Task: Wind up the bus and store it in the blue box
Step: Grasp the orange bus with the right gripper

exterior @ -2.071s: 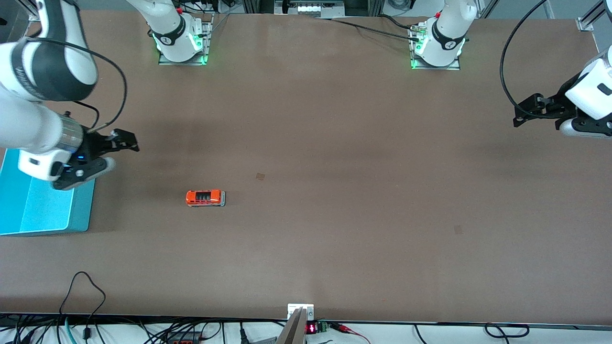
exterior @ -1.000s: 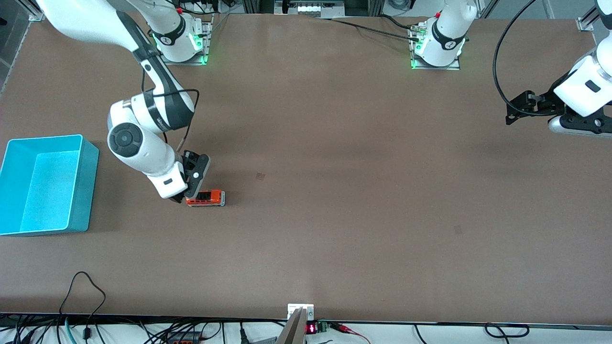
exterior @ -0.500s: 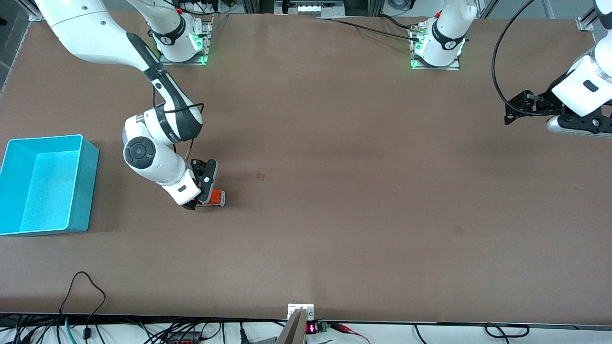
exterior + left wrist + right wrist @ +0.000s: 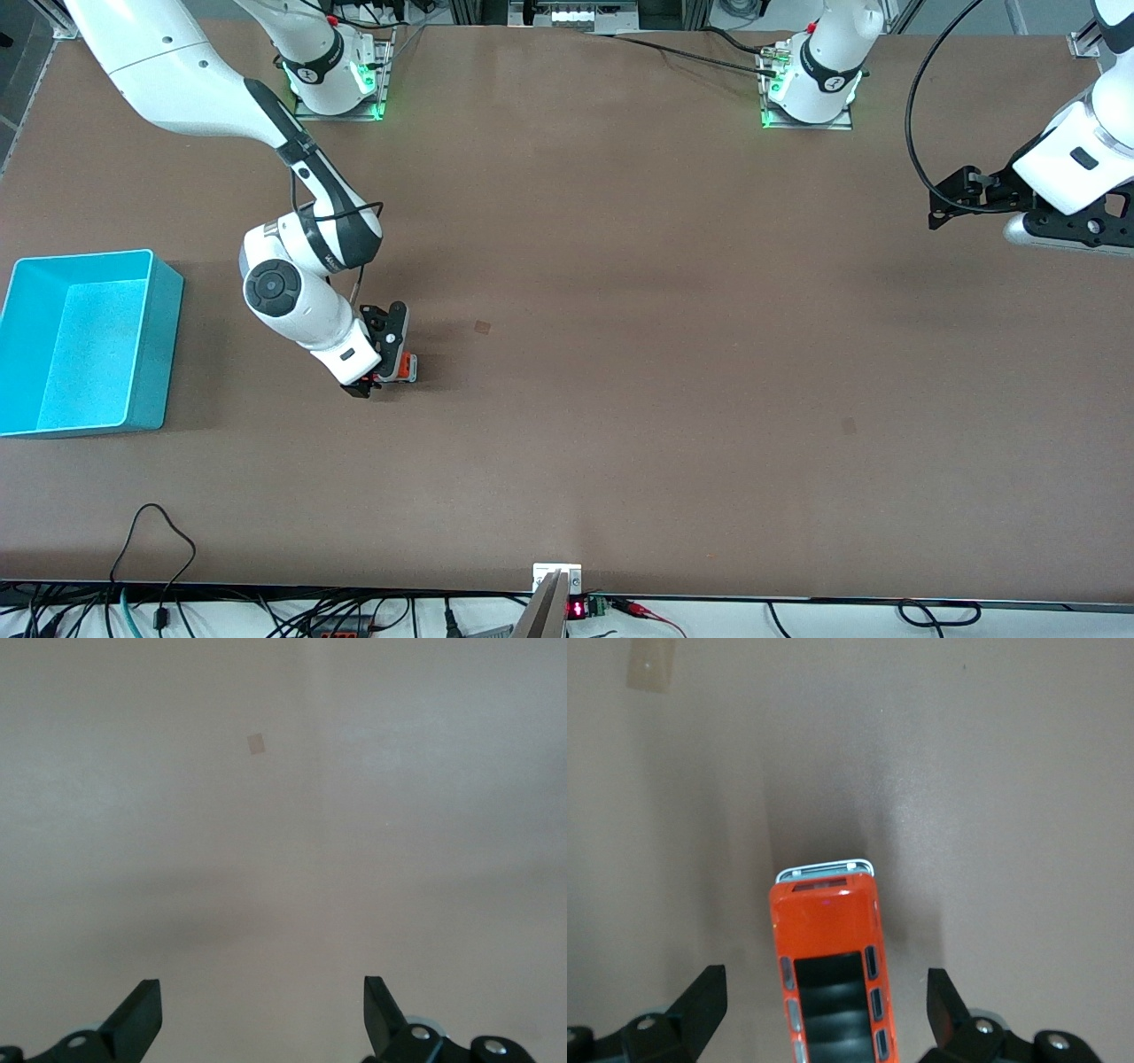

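Note:
The orange bus (image 4: 403,367) stands on the brown table, mostly covered by my right gripper (image 4: 383,361) in the front view. In the right wrist view the bus (image 4: 831,974) shows its black roof panel and pale front, lying between the open fingers (image 4: 700,1001), which stand apart from its sides. My right gripper (image 4: 824,1010) is open and low over it. The blue box (image 4: 165,328) stands at the right arm's end of the table, nothing in it. My left gripper (image 4: 952,202) is open and waits in the air at the left arm's end; its wrist view (image 4: 261,1014) shows bare table.
A small pale patch (image 4: 482,327) marks the table beside the bus, also in the right wrist view (image 4: 649,665). Cables and a small device (image 4: 576,608) lie along the table edge nearest the front camera.
My right arm has swung from over the blue box across to the bus and come down around it. The bus has not moved. My left gripper has drifted slightly.

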{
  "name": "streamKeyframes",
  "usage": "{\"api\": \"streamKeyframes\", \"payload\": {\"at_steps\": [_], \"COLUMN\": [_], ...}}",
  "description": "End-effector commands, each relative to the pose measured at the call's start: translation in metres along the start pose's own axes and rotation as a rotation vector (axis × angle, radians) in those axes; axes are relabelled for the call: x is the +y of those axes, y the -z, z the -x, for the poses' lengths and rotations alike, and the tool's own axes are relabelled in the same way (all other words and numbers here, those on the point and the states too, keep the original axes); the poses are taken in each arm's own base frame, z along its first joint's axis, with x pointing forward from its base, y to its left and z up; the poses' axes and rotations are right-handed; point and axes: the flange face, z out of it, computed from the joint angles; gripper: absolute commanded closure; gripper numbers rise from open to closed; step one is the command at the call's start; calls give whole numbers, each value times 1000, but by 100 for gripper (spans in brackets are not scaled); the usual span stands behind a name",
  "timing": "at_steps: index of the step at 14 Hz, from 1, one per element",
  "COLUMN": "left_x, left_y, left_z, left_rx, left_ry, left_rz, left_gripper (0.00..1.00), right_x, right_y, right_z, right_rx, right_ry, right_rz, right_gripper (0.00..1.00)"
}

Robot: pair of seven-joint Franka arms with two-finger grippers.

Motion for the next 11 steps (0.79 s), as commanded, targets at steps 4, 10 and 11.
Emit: {"api": "streamKeyframes", "payload": {"at_steps": [4, 10, 11], "left_x": [4, 2, 2], "left_y": [17, 17, 16], "left_z": [0, -1, -2], "left_rx": [19, 25, 24], "left_ry": [5, 8, 8], "left_rz": [-24, -24, -24], "left_gripper": [0, 0, 0], "right_x": [6, 5, 5], "right_y": [-15, -18, -17], "right_z": [2, 1, 1], "right_rx": [19, 30, 31], "right_ry": [9, 9, 6], "right_rz": [29, 56, 55], "right_gripper": [36, 100, 100]}}
